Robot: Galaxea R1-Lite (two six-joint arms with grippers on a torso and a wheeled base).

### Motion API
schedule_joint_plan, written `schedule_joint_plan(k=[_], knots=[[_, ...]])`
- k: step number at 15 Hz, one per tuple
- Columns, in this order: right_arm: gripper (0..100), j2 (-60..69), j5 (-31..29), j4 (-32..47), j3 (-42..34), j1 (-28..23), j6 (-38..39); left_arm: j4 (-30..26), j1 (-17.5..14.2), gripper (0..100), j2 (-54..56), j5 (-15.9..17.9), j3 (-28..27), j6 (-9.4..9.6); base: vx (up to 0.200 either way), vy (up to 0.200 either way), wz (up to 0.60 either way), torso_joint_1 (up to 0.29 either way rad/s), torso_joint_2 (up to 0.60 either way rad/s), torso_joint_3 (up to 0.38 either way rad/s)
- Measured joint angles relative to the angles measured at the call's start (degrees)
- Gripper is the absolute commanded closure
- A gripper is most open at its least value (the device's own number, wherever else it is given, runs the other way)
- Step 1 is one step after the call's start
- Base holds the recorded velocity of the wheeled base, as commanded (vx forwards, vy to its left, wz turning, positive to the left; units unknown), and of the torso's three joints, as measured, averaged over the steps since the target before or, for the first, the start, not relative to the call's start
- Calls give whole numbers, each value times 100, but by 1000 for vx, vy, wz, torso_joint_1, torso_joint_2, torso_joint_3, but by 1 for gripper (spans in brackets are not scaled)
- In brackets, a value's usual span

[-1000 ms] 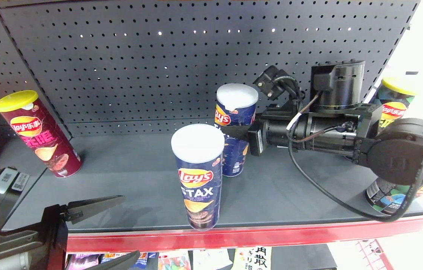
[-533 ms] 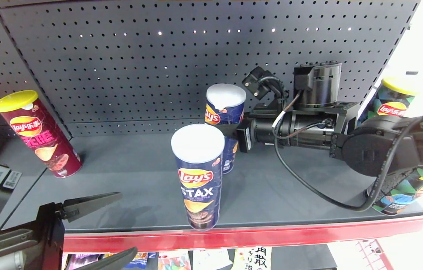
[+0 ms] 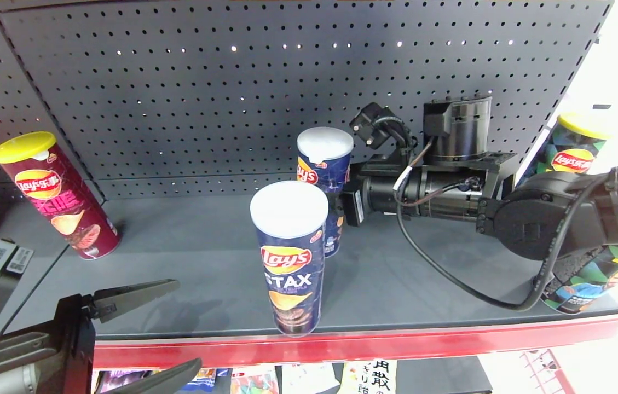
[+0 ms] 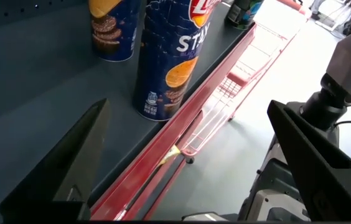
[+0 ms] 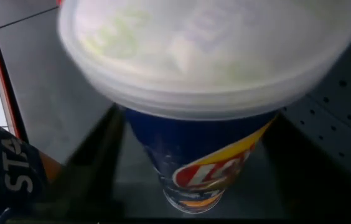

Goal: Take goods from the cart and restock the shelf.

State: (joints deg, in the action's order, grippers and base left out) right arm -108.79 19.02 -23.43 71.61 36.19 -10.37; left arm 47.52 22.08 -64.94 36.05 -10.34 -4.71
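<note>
Item: rear blue can (image 3: pixel 324 180), centre frame, at the back of shelf (image 3: pixel 407 273), being released by right gripper (image 3: pixel 340 203).
Left gripper (image 3: pixel 188 323), lower left: spread wide, empty.
Risk: rear can sits close behind front blue can (image 3: pixel 289 257); a tilted release or forward nudge could topple either.
Obscured: rear can's base and right gripper's fingertips; contact with shelf unclear.

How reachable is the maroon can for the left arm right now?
Probably yes. The left gripper is open and empty at the front of the shelf. The maroon can stands farther back to its left, with bare shelf between. The front blue can is off to the right.
</note>
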Motion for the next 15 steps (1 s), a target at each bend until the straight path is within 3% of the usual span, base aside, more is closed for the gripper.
schedule_joint_plan(k=[4,9,15], knots=[[0,218,-77,12,-243,40,96,0,0,0,-33,-85,1,-2,0,0,0,0,0,0],[0,1041,-416,15,-1218,104,94,13,-234,0,-322,-277,-219,39,0,0,0,0,0,0],[0,2398,-512,23,-2706,132,55,32,-290,0,-916,-422,-429,482,0,0,0,0,0,0]])
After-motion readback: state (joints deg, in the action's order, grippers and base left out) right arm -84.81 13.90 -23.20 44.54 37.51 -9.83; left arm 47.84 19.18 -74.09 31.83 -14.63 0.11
